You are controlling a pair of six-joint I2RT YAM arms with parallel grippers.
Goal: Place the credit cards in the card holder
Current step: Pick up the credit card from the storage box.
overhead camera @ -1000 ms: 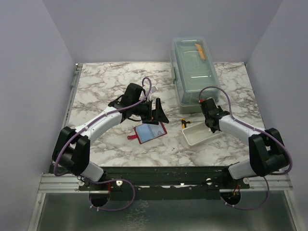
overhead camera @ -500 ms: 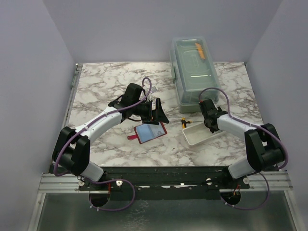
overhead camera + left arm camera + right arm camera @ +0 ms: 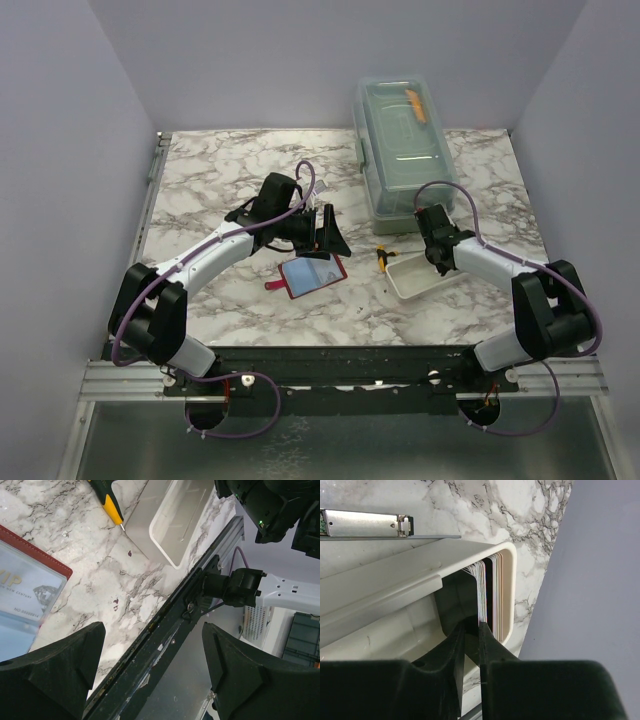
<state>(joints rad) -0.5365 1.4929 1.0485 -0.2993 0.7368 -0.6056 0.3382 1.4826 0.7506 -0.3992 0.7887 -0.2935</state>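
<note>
The red card holder (image 3: 311, 275) lies open on the marble, a light blue card behind its clear window; it also shows in the left wrist view (image 3: 30, 592). My left gripper (image 3: 328, 236) hovers just behind it, open and empty (image 3: 152, 680). The credit cards (image 3: 490, 587) stand on edge, stacked against the end wall of the white tray (image 3: 395, 570). My right gripper (image 3: 472, 626) reaches down inside the tray (image 3: 420, 280), its jaws a narrow gap apart. Its right finger sits at the near edge of the card stack. The gap seems to hold a thin card.
A clear plastic box (image 3: 402, 150) with an orange item inside stands behind the tray. A yellow and black tool (image 3: 382, 257) lies between the card holder and the tray, also in the left wrist view (image 3: 107, 502). The table's front rail (image 3: 165, 630) runs close by.
The white tray has slid slightly to the right with my right gripper inside it. The left arm and the card holder have not moved.
</note>
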